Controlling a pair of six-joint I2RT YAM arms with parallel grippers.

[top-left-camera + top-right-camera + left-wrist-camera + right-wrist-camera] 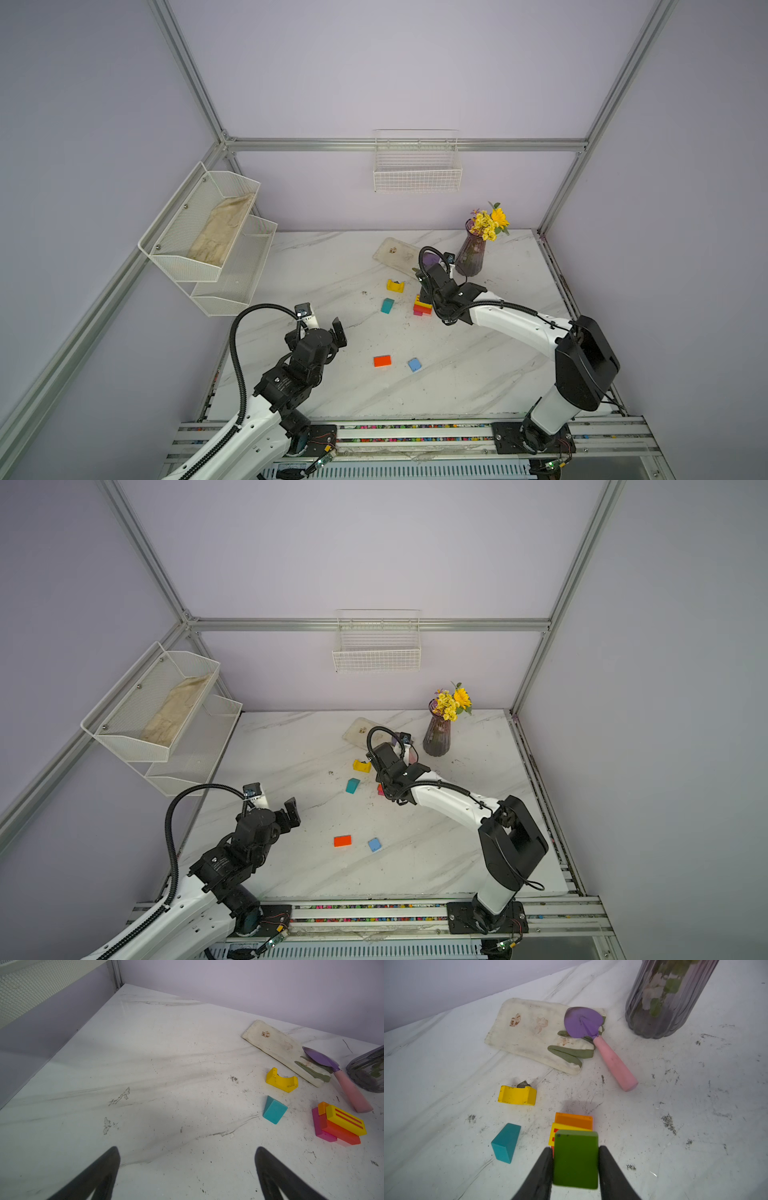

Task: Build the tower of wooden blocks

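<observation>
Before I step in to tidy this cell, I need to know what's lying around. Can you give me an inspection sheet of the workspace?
Surface: marble-look tabletop, scuffed with dark specks.
Job's things: short tower of pink, orange and yellow blocks; green block held in the air; yellow arch block, teal wedge block, orange block and blue block lie loose.
Clutter: purple trowel lying partly on a stained white cloth; purple vase of flowers.
End effectors: left end effector open, nothing in it; right end effector shut on the green block.
Cables: black conduit looped by the left arm; black cable arched over the right wrist.
Surroundings: mesh shelf holding a folded cloth; wire basket on the back wall.
</observation>
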